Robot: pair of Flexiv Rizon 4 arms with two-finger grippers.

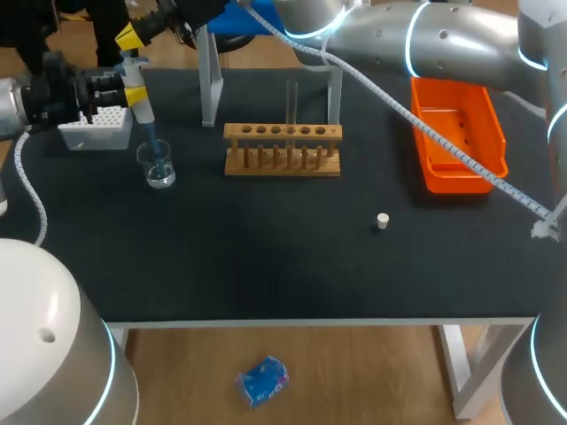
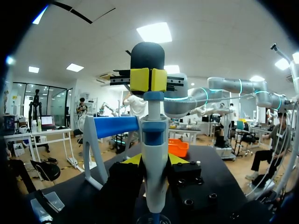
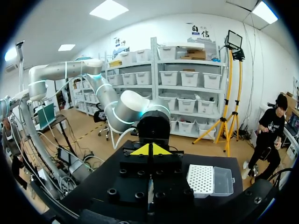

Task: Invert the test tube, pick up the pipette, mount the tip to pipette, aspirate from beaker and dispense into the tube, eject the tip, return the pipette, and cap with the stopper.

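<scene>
At the table's (image 1: 266, 266) ten o'clock the left gripper (image 1: 135, 95) clamps the pipette (image 1: 143, 113) upright, tip in the beaker (image 1: 157, 166) — to aspirate, I judge. The right gripper (image 1: 131, 37), fingers pressed together, sits on its plunger (image 2: 153, 96) — like a thumb.

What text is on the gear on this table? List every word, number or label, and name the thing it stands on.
No text can be read on anything on the table.
pipette: any scale or label is too small to read.
beaker: no readable markings.
tip box, wooden rack, orange tray, stopper: no labels show.
</scene>
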